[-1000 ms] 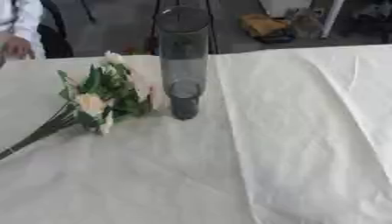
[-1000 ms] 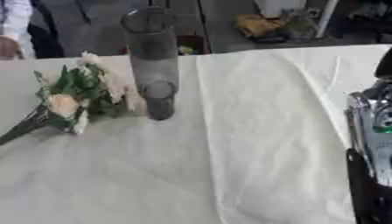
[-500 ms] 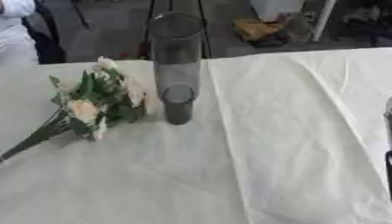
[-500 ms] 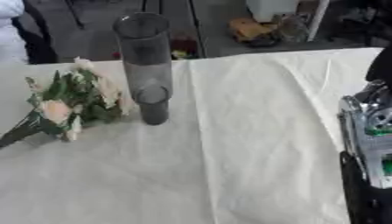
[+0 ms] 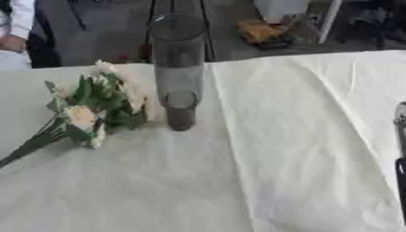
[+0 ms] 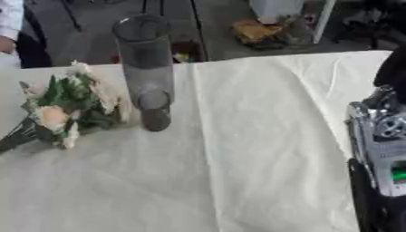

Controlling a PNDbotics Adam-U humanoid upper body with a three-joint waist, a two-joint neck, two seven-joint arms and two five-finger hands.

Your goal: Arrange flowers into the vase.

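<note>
- Left eye view: a tall clear vase (image 5: 177, 68) stands upright on the worktop (image 5: 277, 158), toward the far edge, left of the middle.
- The worktop is covered with a creased white cloth.
- A bunch of flowers (image 5: 94, 106), cream blooms with green leaves, lies on its side just left of the vase. The blooms nearly touch the vase's base, and the stems (image 5: 28, 147) run off toward the near left.
- Only a dark sliver shows at the right edge; I cannot tell what part of the arm it is.
- Right eye view: the same vase and flowers sit further left in the picture.
- The right hand (image 6: 380, 163) shows at the right edge, over the near right of the worktop, well apart from the vase. Black and silver parts are visible, but I cannot tell whether its fingers are open or closed.
- The left hand shows in neither view.
</note>
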